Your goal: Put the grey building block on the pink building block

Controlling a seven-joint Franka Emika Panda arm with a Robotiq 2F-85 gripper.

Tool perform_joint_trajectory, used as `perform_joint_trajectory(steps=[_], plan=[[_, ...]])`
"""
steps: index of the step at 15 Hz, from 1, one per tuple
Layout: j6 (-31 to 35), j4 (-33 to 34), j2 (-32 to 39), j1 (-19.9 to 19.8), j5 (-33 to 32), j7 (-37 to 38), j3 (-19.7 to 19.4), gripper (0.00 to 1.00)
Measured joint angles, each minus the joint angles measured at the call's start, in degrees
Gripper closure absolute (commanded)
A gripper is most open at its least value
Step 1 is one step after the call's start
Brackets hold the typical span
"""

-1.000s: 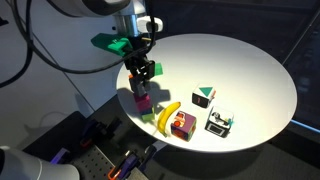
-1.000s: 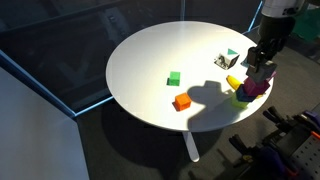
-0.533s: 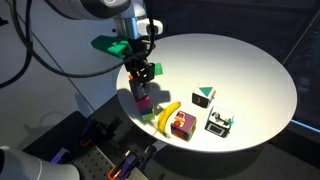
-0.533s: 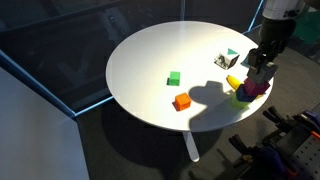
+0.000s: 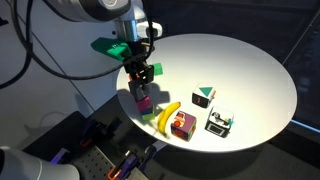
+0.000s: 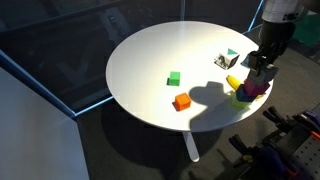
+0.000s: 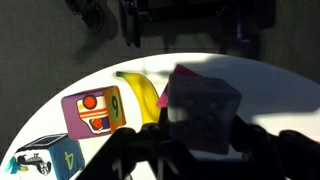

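Note:
The grey building block [image 5: 141, 89] rests on top of the pink building block [image 5: 144, 103] near the table's front edge, in both exterior views. In the wrist view the grey block [image 7: 205, 105] fills the middle, and only a corner of the pink block [image 7: 184, 73] shows behind it. My gripper [image 5: 141, 79] comes straight down with a finger on each side of the grey block and looks shut on it. It also shows in the wrist view [image 7: 203, 142] and in an exterior view [image 6: 258, 70], above the pink block [image 6: 252, 91].
A banana [image 5: 167, 116] and a multicoloured pink-framed cube [image 5: 182, 125] lie right beside the stack. A black-and-white boxy object [image 5: 219, 122] and a green-topped block [image 5: 205, 95] sit further along. A green cube [image 6: 174, 78] and an orange cube [image 6: 181, 101] lie mid-table. The round white table's edge [image 5: 130, 108] is close.

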Motion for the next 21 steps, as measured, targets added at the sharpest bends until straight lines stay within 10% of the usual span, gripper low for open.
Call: perform_joint_trajectory(steps=[10, 11, 15, 21], plan=[[0.8, 0.0, 0.8, -0.7, -0.1, 0.1, 0.4, 0.7], [0.9, 0.0, 0.8, -0.8, -0.1, 0.1, 0.4, 0.2], [1.0, 0.0, 1.0, -0.8, -0.1, 0.1, 0.4, 0.01], [1.0, 0.0, 1.1, -1.0, -0.1, 0.1, 0.4, 0.0]])
